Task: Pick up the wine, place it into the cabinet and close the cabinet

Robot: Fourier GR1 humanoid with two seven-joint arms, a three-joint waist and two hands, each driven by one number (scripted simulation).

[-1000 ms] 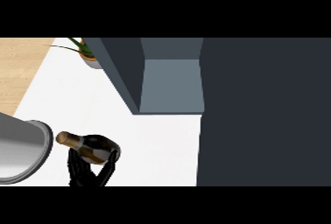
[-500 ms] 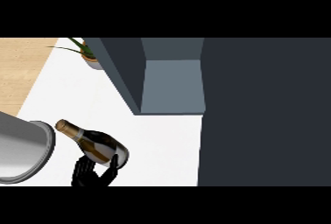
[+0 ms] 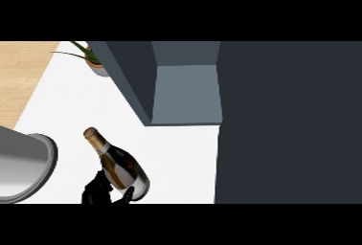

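The wine bottle point(image 3: 118, 165) is dark with a gold-foil neck and a pale label. It hangs tilted over the white counter point(image 3: 78, 110), neck pointing up-left. My left hand point(image 3: 99, 191) shows at the lower edge, left of centre, fingers curled round the bottle's base. The grey cabinet point(image 3: 185, 93) stands beyond it, its inside showing. Its dark door point(image 3: 290, 124) fills the right of the view. My right hand is not visible.
A curved grey metal basin edge point(image 3: 28, 167) lies at the lower left, close to the bottle. A potted plant point(image 3: 92, 60) stands at the far end by the cabinet's left wall. A wooden surface point(image 3: 21, 72) runs along the far left.
The bottle has come up off the counter in my left hand. Its neck has swung from lying flat and leftward to pointing up-left, and it looks larger.
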